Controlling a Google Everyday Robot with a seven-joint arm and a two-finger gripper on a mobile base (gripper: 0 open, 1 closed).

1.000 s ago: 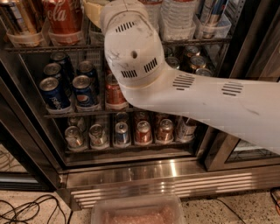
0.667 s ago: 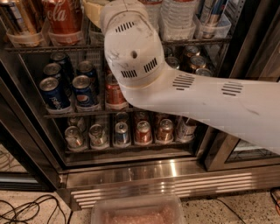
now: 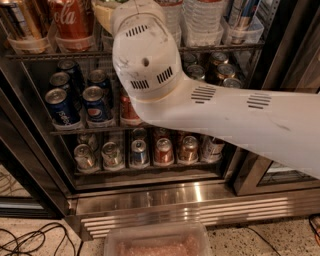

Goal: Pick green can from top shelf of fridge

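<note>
The fridge (image 3: pixel 175 205) stands open in front of me, its wire racks full of cans. On the top shelf (image 3: pixel 55 54), clear tubs hold a red Coca-Cola can (image 3: pixel 72 20). Beside it a pale yellow shape, part of my own hand, shows only as a sliver. My white arm (image 3: pixel 145 60) comes in from the right and rises in front of that spot. The gripper lies beyond the arm's round housing, at or past the top edge, so it is mostly hidden from this view.
Blue Pepsi cans (image 3: pixel 60 105) stand at the left of the middle rack and short cans (image 3: pixel 139 152) line the lowest rack. Plastic bottles in tubs (image 3: pixel 202 22) stand at the top right. A clear plastic bin (image 3: pixel 157 242) sits on the floor below the grille. Black cables (image 3: pixel 30 240) lie at the lower left.
The arm's round housing has edged slightly to the left. The cans and shelves have not moved.
</note>
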